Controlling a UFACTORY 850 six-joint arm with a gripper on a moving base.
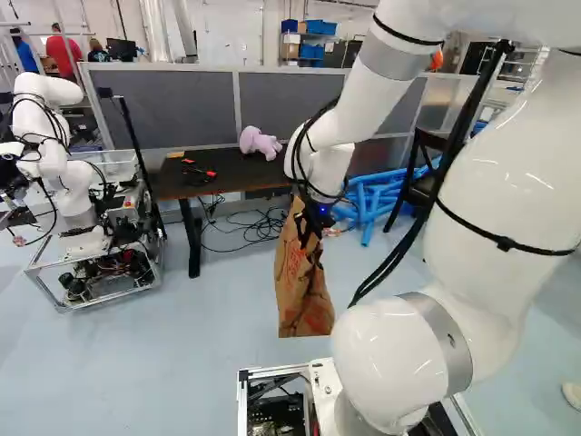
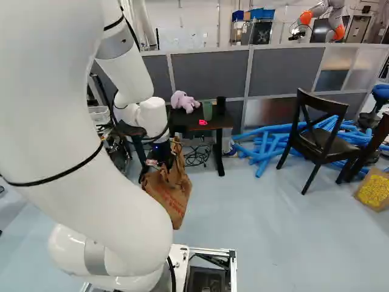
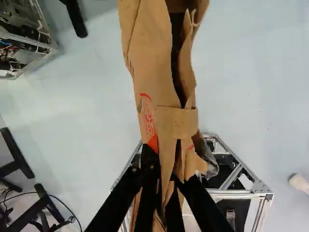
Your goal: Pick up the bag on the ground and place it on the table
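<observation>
Item: one brown paper bag [image 1: 298,286], red print on its side, hanging below the arm between the robot's base and the desk; whether its lower end touches the floor cannot be told. Jaws: clamped on the upper part of the bag, crumpled paper between them. Bag edges: irregular and folded, with a dark gap running along its length in the wrist view. Desk [image 1: 234,170]: dark top, well beyond the bag, its near edge facing the base; room on the top between the plush toy and the black-and-red tools. Floor [image 2: 267,234]: pale, a broad stretch ahead of the base and to the right of the bag in the right base view. On the desk: one purple plush toy [image 1: 260,143] towards the far edge; black-and-red tools [image 1: 198,171] nearer the front; one green cup [image 2: 207,111] beside a black cylinder [image 2: 220,105]; one small red object [image 2: 203,122] near the front edge. Under and around the desk: dark legs [image 1: 192,241] and a tangle of black cables [image 1: 259,227]. Behind: grey divider panels [image 2: 209,76]. Right of the desk in the right base view: a heap of blue tubes [image 2: 264,146], then two dark wooden chairs [image 2: 322,139]. Left of the desk in the left base view: another robot [image 1: 68,177] on a metal-framed cart [image 1: 100,289].
</observation>
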